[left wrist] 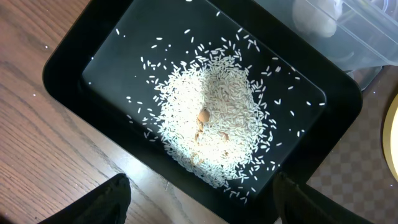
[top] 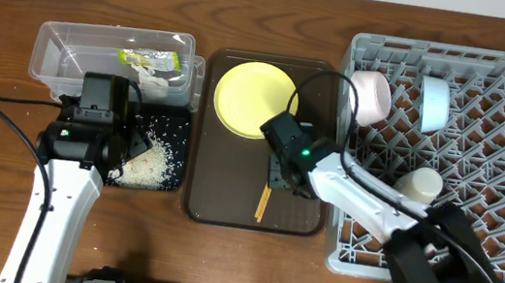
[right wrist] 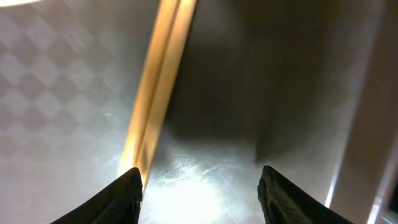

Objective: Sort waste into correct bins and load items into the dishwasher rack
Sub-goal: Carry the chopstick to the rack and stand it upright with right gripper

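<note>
The clear tub [top: 69,49] holds the green-and-yellow wrapper [top: 151,58] and white tissue [top: 156,76]. The black tray [top: 177,122] holds a heap of rice [top: 147,165]; the rice [left wrist: 211,118] is in the middle of the left wrist view. My left gripper [top: 130,140] hangs open and empty over the tray's near edge [left wrist: 202,185]. The yellow plate [top: 253,98] and the chopsticks [top: 264,202] lie on the brown serving tray [top: 217,191]. My right gripper [top: 279,176] is open, low over that tray, its left finger next to the chopsticks [right wrist: 158,81]. The dishwasher rack [top: 498,57] holds a light-pink bowl [top: 371,94], a light-blue bowl [top: 434,102] and a pale cup [top: 420,185].
The tub stands right behind the black tray, and its corner shows in the left wrist view [left wrist: 360,37]. The brown serving tray sits between the black tray and the rack. A black cable [top: 2,113] trails across the wooden table at the left.
</note>
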You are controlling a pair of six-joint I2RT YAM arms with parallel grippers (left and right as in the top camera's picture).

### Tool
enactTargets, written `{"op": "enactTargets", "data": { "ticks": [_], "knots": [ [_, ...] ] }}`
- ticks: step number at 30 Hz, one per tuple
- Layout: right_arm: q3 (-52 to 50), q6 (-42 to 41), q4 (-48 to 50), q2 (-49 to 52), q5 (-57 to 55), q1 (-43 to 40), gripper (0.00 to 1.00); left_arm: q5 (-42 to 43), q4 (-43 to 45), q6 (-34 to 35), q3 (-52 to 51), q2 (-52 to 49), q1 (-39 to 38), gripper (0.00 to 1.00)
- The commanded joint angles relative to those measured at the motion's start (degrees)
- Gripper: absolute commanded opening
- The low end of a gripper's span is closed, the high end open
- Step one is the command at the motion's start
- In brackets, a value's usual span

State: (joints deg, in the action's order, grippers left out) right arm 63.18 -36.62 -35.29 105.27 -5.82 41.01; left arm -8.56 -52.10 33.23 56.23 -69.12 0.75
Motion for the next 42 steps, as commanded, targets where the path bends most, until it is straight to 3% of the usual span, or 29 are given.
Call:
{"op": "enactTargets", "data": {
  "ticks": [1, 19, 33, 37, 42],
  "knots": [
    [0.81, 0.46, -0.02, 1.81, -0.15, 0.42, 0.59, -1.11, -0.13, 0.50, -0.50, -0.11, 0.35, 0.76],
    [2.82, 1.97, 2.56, -1.66, 0.35, 0.07, 0.62, -1.11, -0.13, 0.50, -0.50, -0.11, 0.35, 0.76],
    [2.69, 0.59, 4.28, 3.45, 1.33, 2.19, 0.61, -1.11, -0.15, 0.50, -0.50, -0.11, 0.35, 0.76],
    [2.69, 0.42, 3.52, 5.46, 1.27, 2.16, 0.56, -1.11, -0.15, 0.50, -0.50, -0.11, 0.35, 0.76],
    [2.73, 0.44, 0.46, 4.76, -2.03, 1.62, 0.38, -1.11, -0.13, 0.50, -0.50, -0.11, 0.35, 0.76]
  ]
}}
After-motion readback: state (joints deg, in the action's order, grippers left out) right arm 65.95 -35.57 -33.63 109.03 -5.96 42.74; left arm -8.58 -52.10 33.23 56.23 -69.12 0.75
